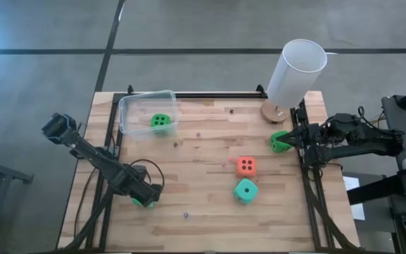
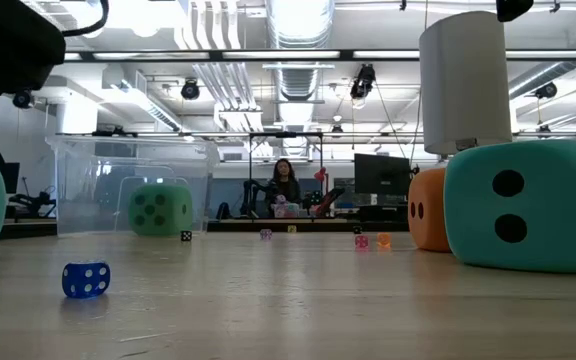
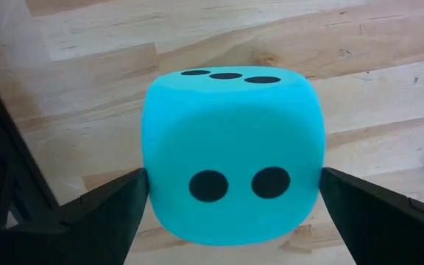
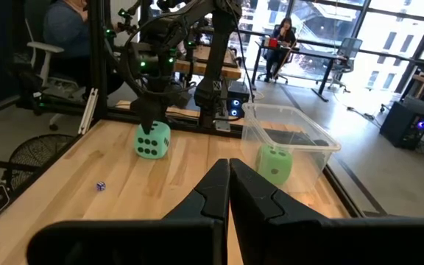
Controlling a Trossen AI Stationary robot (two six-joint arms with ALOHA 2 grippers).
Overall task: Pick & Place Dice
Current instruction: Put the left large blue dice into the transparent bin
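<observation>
The left gripper (image 1: 144, 197) is low over the near left part of the wooden table (image 1: 203, 226), its claw spread wide with one finger above each side of a teal die (image 3: 230, 147). That die sits on the boards showing two pips on top and three on its far side. The fingers hover just above it, and nothing shows them squeezing it, and it looks to be resting under its own weight. This position makes sense as the set-up for a pick, since the soft cube is about as wide as the claw opens and has to be centred before the fingers close. The likely goal is the clear plastic tub (image 1: 146, 113) at the far left of the table, which already holds one green die (image 1: 161, 122) (so a place has probably been done once). The orange die (image 1: 245, 166) and another teal die (image 1: 245, 190) lie close together right of centre, not yet collected. A further green die (image 1: 279, 141) rests near the right edge, by the base of the tall white cylinder (image 1: 296, 70). The right gripper (image 4: 227, 173) waits high above the table with its claw pinched shut and empty. A tiny blue die (image 2: 86, 280) lies loose on the near boards.
</observation>
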